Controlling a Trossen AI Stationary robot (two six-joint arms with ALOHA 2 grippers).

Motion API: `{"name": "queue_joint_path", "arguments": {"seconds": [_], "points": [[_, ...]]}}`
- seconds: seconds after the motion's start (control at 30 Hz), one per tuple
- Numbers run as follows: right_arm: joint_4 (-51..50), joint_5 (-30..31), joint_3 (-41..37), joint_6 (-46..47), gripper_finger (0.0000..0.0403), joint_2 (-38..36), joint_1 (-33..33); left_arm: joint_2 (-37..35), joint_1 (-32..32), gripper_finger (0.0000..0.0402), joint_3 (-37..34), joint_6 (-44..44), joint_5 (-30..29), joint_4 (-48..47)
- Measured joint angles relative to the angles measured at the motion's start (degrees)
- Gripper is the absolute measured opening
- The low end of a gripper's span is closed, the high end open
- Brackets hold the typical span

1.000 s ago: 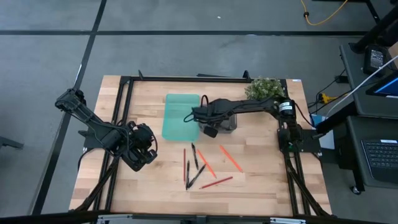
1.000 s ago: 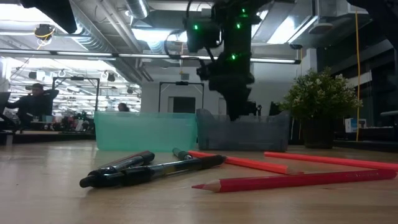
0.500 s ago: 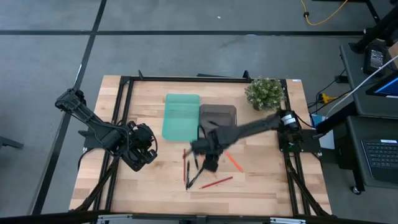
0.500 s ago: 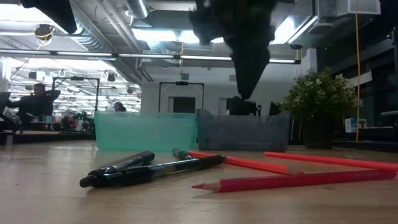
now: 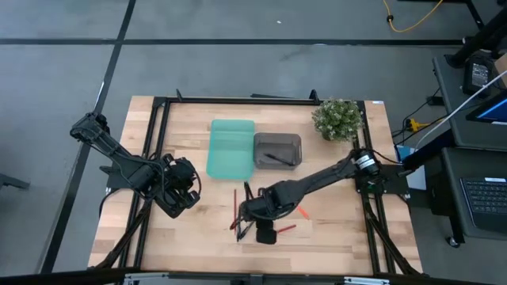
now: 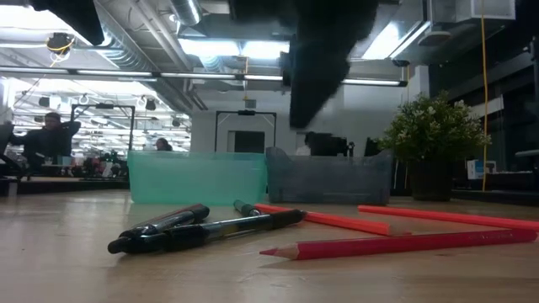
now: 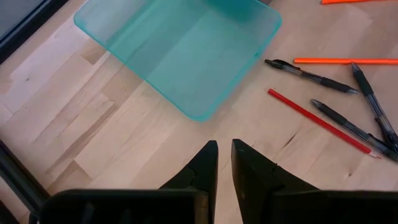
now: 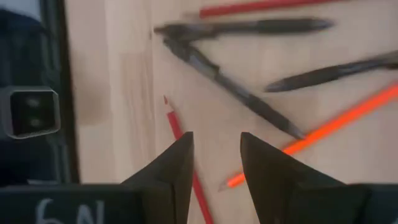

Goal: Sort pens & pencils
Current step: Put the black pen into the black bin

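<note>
— Wooden table (image 5: 190,229) under you; where's your right claw?

— My right claw (image 5: 252,217) hangs over the pens and pencils (image 5: 247,207) scattered in front of the trays, fingers (image 8: 174,163) spread with nothing between them.

— And the trays?

— One teal tray (image 5: 230,147), and one grey tray (image 5: 277,150) touching it with a dark pen (image 5: 274,157) inside.

— Your left claw?

— My left claw (image 7: 224,163) waits near the table's left edge, fingers nearly pressed together, pinching nothing.

Black pens (image 5: 248,195), red pencils (image 6: 396,245) (table)
</note>
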Motion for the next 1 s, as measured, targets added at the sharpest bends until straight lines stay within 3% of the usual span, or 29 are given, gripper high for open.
{"name": "queue_joint_path", "arguments": {"seconds": [0.23,0.57,1.0], "points": [[0.59,-6.96,0.18,-7.33,0.0133,5.58,-2.58,0.0,0.04,0.0041,0.0,-0.02,0.0,0.0],[0.66,-6.9,6.18,-12.41,0.0133,6.22,-3.14,0.0,0.04,0.0041,0.0,-0.02,0.0,-0.08],[-0.85,-8.08,6.36,-22.99,0.0133,7.44,-2.54,0.0,0.04,0.0041,0.0,-0.05,0.02,-0.13]]}}
